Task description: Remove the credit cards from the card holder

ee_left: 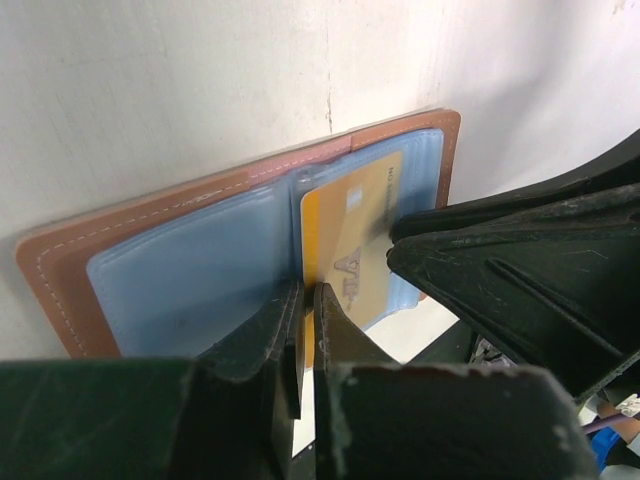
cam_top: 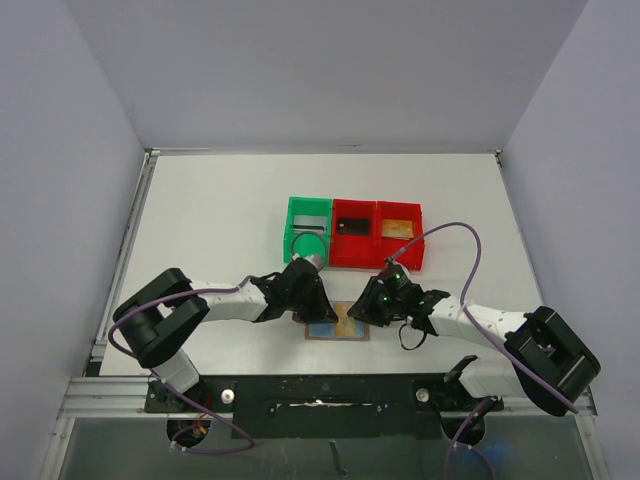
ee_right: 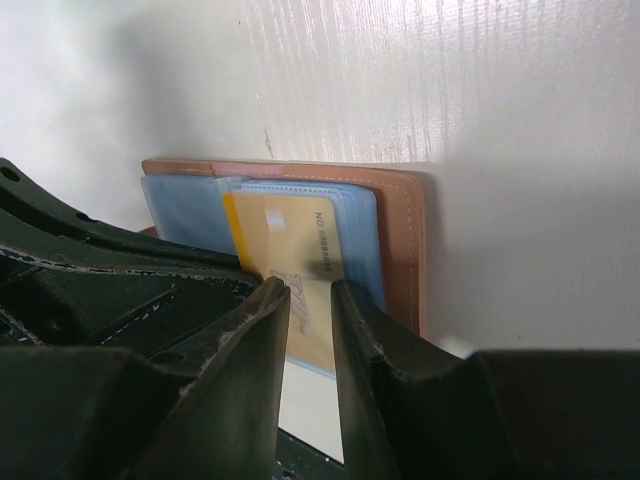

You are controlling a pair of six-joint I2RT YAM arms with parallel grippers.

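One gold card [ee_left: 350, 230] is left in the holder [ee_left: 180, 270], which your near-shut left fingers [ee_left: 308, 300] pinch; right fingers [ee_right: 307, 292] stand slightly parted astride it, other cards [cam_top: 352, 224] lying in bins [cam_top: 355, 262].

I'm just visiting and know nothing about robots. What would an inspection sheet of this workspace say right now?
Surface: white table.
Job's things: card holder lies open, blue lining up, with a gold card in one pocket. A black card lies in the middle red bin, and a second gold card in the end red bin.
Clutter: green bin, contents unclear.
Grippers: left gripper has its fingers nearly together at the holder's fold. Right gripper has its fingers slightly apart over the gold card. The left is gripping the gold card; whether the right is gripping cannot be told.
Cables: purple cables loop off both arms.
Surroundings: plain grey walls on three sides.
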